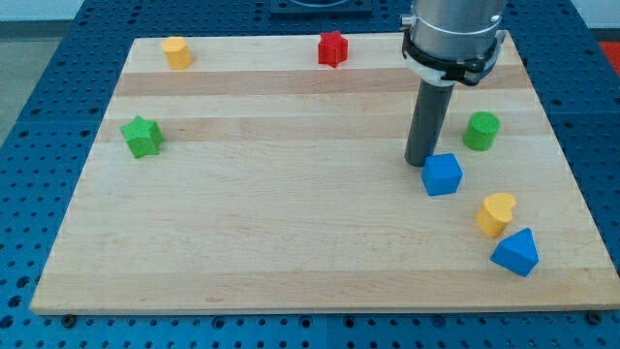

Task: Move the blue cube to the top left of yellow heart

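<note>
On the wooden bench, the green star sits near the view's left edge, about midway up. Above it, close to the top-left corner, is a yellow block with a roughly hexagonal top. Along the top edge, a little right of centre, stands the red star.

Further right, the arm's dark rod comes down from its grey cylindrical housing, and my tip rests on the bench right at the upper-left side of the blue cube, touching it or very nearly so. There is no gripper on this arm, only the rod, so nothing is apart or together.

The blue cube lies up and to the left of the yellow heart, near it with a clear gap of bare wood between them. The green cylinder stands up and to the right of the cube, just right of the rod. At the far right, the blue triangular block sits just below the yellow heart, nearly touching it.
</note>
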Robot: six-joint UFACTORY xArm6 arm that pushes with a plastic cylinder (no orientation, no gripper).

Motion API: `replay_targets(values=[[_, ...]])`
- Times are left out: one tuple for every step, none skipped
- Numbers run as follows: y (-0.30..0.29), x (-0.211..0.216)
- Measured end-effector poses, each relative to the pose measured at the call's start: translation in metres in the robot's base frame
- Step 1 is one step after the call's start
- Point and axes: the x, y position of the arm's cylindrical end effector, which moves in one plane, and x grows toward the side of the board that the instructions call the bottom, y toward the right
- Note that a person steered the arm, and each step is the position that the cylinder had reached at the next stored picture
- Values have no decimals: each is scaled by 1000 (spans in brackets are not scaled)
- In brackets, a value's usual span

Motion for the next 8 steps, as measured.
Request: replay_targets(values=[[0,9],[-4,9],[-22,9],[-27,12],[-27,21],[-23,25],[-10,25],[6,25]])
